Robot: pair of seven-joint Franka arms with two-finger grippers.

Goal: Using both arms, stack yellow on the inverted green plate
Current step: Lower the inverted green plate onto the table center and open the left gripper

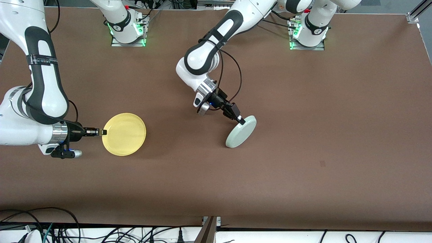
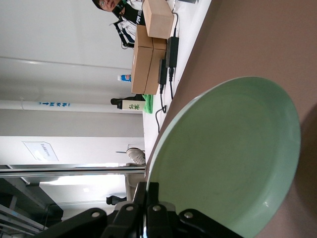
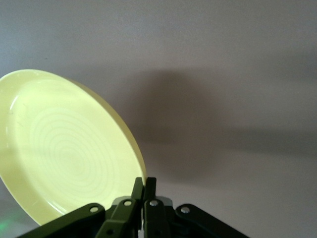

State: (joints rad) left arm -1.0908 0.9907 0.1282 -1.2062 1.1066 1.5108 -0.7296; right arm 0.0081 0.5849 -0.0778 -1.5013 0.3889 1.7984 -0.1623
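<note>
My right gripper is shut on the rim of the yellow plate and holds it about level, open side up, well above the table toward the right arm's end. In the right wrist view the yellow plate shows with its rim between my fingers. My left gripper is shut on the rim of the pale green plate and holds it tilted steeply over the middle of the table, its lower edge near the surface. In the left wrist view the green plate fills much of the lower right of the frame.
The brown table stretches wide toward the left arm's end. Cables lie along the table edge nearest the front camera. The two arm bases stand along the farthest edge.
</note>
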